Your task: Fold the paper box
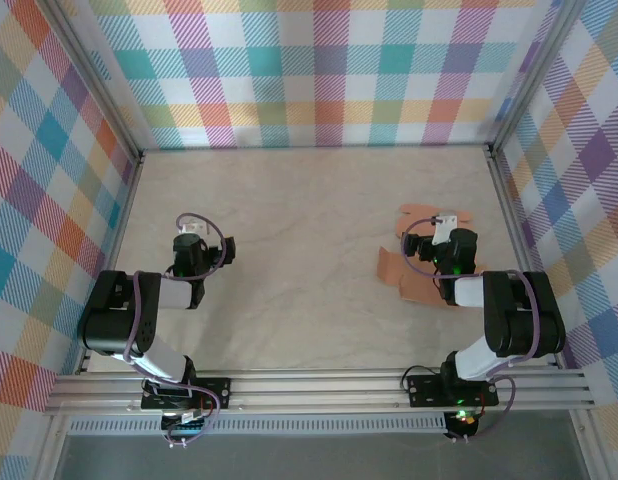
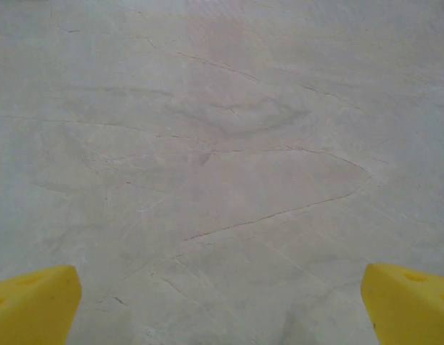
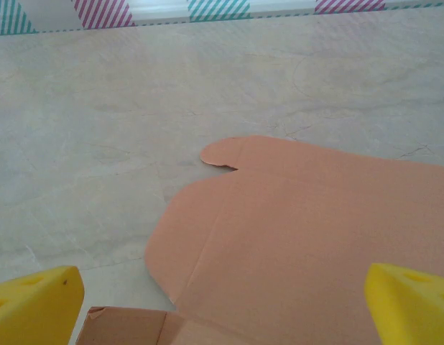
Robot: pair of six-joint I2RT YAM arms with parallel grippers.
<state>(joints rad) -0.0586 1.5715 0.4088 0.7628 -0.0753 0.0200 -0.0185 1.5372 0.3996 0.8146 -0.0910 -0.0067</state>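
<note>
Right hand (image 3: 222,305) spread wide above flat paper box (image 3: 308,237), left hand (image 2: 222,305) spread, holding nothing

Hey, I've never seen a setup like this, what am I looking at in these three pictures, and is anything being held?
These are two robot arms bolted at the near edge of a table, inside checkered walls. One picture comes from a camera above and behind them. The other two come from cameras on each wrist; the yellow shapes in their bottom corners are fingertips. The left gripper hangs open over bare tabletop. The right gripper is open above the paper box, a flat salmon-orange card sheet with rounded flaps, not yet folded. Nothing is held.
</note>
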